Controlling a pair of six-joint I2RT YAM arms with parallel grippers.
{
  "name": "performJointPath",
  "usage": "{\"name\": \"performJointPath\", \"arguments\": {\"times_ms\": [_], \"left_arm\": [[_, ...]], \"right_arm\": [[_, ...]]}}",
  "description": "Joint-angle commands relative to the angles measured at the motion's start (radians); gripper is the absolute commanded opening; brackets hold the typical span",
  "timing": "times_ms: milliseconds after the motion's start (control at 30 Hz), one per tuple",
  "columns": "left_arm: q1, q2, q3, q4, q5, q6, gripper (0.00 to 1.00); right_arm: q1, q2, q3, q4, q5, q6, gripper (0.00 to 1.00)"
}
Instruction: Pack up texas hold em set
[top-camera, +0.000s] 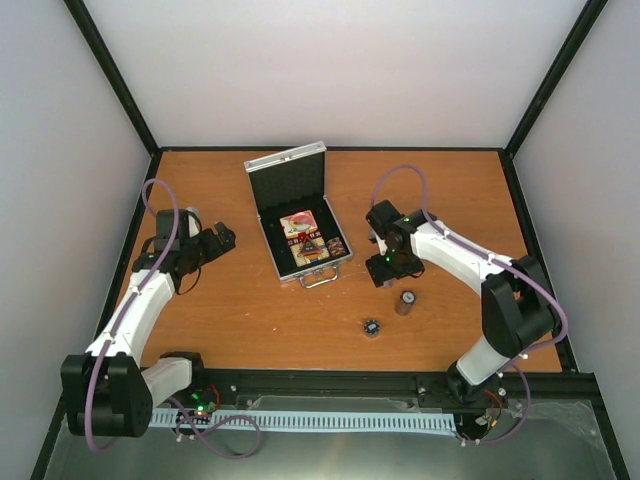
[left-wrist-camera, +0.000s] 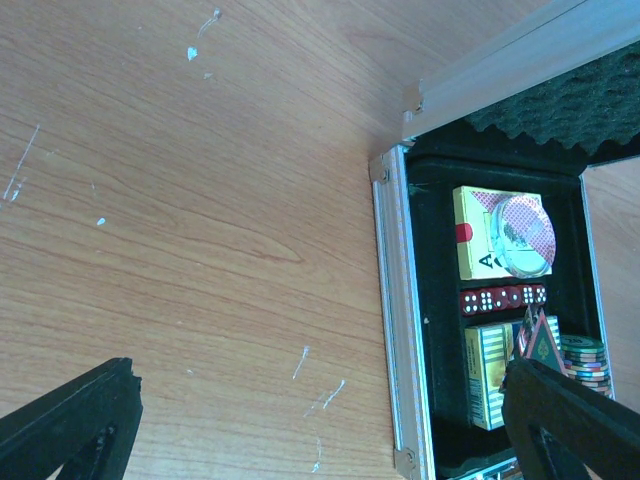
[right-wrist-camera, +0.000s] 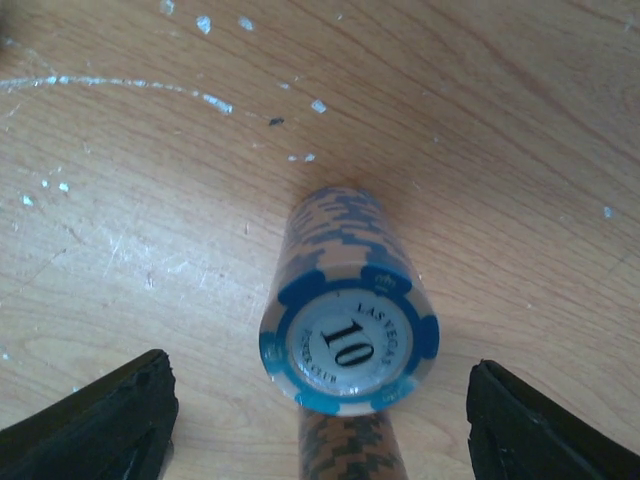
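you see "las vegas 10" on the chip stack (right-wrist-camera: 348, 330), which stands untouched between your right gripper's (right-wrist-camera: 325, 428) spread jaws, near the open silver case (top-camera: 288, 172) at mid-table, while your left gripper (left-wrist-camera: 320, 425) hangs with jaws wide apart beside the case's left rim.

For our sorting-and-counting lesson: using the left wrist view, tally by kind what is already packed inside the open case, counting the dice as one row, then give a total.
Card decks: 2
Row of red dice: 1
Clear disc: 1
Triangular button: 1
Chip stack: 1
Total: 6
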Motion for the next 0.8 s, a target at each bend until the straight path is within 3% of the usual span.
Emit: {"name": "performJointPath", "arguments": {"times_ms": [0, 767], "left_arm": [[0.003, 0.000, 0.039, 0.023, 0.004, 0.011, 1.00], [0.005, 0.050, 0.064, 0.040, 0.009, 0.010, 1.00]], "right_arm": [[0.002, 0.038, -0.006, 0.035, 0.029, 0.016, 0.78], [0.001, 0.058, 0.019, 0.069, 0.020, 0.006, 0.42]]}}
